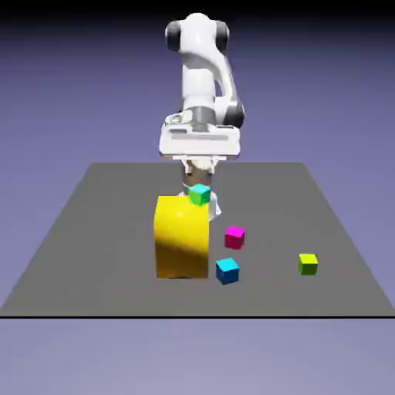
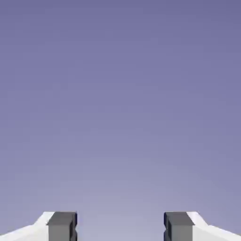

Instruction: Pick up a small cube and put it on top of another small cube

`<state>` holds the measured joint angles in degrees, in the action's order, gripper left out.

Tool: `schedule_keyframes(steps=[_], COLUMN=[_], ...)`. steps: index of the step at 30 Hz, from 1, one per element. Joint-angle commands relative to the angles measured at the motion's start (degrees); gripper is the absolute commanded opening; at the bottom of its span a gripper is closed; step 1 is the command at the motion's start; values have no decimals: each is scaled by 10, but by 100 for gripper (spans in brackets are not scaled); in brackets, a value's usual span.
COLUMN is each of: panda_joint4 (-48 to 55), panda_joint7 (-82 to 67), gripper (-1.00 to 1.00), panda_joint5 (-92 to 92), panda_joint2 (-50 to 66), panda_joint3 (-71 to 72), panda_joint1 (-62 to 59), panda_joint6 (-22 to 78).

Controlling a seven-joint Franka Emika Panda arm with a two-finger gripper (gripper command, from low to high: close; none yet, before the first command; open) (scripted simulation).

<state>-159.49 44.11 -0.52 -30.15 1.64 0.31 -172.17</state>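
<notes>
The small cube (image 1: pixel 308 264), lime yellow-green, rests on the grey table (image 1: pixel 92 231) toward the exterior view's right, near the front edge. My gripper (image 1: pixel 199 174) hangs far from it, at the back behind the big yellow block (image 1: pixel 182 237) and just above a teal-green cube (image 1: pixel 200 194). In the hand view my gripper (image 2: pixel 120 227) is open: the two grey fingertips (image 2: pixel 62 226) stand wide apart with nothing between them. Only the blue-violet backdrop shows beyond them there, with no cube in sight.
A magenta cube (image 1: pixel 234 236) lies right of the yellow block. A blue cube (image 1: pixel 227 270) sits at the block's front right corner. The teal-green cube shows at the block's upper right corner, partly hiding my base.
</notes>
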Motion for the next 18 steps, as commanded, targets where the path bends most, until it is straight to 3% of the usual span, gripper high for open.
schedule_keyframes(steps=[1,18], panda_joint4=[13,226], panda_joint7=[14,246], gripper=[0,0], panda_joint5=[-4,-77], panda_joint2=[21,374], panda_joint3=[14,244], panda_joint1=[-3,-57], panda_joint6=[15,274])
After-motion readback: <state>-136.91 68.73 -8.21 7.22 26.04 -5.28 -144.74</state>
